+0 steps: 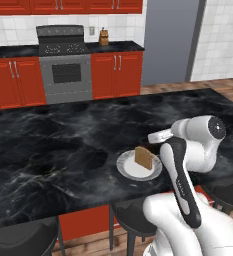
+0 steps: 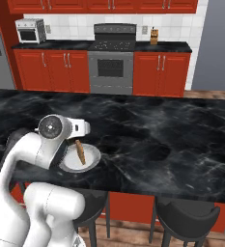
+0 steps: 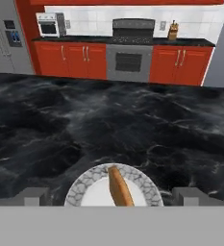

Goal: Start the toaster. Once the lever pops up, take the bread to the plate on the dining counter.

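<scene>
found the bread (image 3: 120,188) standing on the plate (image 3: 84,185) atop the dining counter (image 3: 108,125), gripper (image 3: 111,196) fingers spread wide, empty.

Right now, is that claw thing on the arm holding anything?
Tool: open, holding nothing; the bread stands on the plate clear of its fingertips.

Even, bright rendered light, no clear source. Glossy tabletop (image 1: 63,145) shows faint sheen, soft shadow beside plate (image 1: 130,170). Slightly soft, low resolution; no edge distortion.
</scene>
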Tool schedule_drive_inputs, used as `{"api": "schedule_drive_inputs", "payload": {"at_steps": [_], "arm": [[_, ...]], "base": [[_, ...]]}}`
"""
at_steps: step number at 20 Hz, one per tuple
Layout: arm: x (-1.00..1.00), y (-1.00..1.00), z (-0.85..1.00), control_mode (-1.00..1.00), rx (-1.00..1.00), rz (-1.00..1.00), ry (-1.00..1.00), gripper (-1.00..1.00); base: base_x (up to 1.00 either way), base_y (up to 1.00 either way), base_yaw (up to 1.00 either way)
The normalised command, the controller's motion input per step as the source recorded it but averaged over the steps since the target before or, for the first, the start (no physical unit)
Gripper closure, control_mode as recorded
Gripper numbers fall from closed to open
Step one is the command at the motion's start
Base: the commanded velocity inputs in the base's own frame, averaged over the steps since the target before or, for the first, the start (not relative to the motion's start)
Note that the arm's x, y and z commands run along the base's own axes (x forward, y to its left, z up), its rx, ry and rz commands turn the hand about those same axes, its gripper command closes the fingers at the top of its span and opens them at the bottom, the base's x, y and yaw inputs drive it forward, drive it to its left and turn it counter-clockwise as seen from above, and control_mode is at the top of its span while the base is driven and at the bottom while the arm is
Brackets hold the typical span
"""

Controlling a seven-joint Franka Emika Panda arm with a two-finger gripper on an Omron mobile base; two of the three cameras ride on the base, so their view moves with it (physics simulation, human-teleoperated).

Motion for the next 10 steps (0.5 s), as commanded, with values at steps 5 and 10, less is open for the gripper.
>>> {"api": "schedule_drive_inputs", "payload": {"at_steps": [5,10], "arm": [[-0.63,0.00,0.36,-1.00,0.00,-0.25,0.04,-1.00],[-0.72,0.00,0.34,-1.00,0.00,-0.18,0.00,-1.00]], "base": [[0.00,0.00,0.00],[0.00,0.00,0.00]]}}
